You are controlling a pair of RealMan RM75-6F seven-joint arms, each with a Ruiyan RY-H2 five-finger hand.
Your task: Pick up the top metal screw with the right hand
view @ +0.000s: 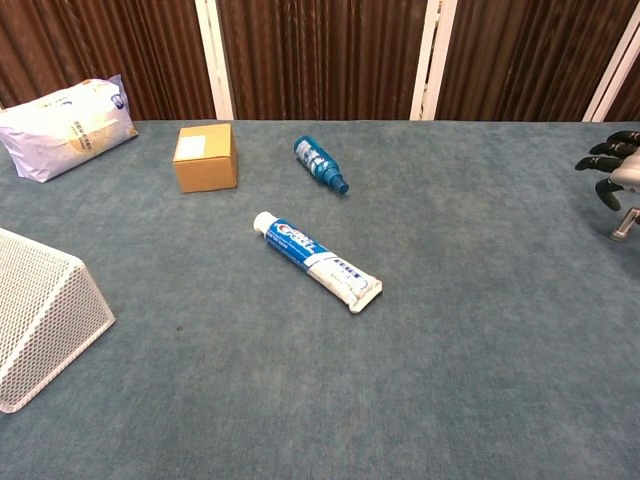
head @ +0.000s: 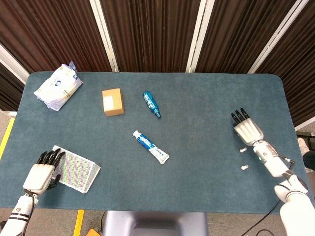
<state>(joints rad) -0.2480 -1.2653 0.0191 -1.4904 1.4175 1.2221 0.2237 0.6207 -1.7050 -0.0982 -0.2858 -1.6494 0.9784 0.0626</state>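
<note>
Near the desk's right edge, we see the right hand (head: 247,130) open, maybe just above the top screw (head: 242,149).

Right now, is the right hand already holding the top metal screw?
No, the top metal screw lies on the table beside the right hand.

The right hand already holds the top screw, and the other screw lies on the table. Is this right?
Not quite. In the head view the right hand is open and holds nothing; the top screw lies on the table beside it. The other screw does lie on the table.
</note>
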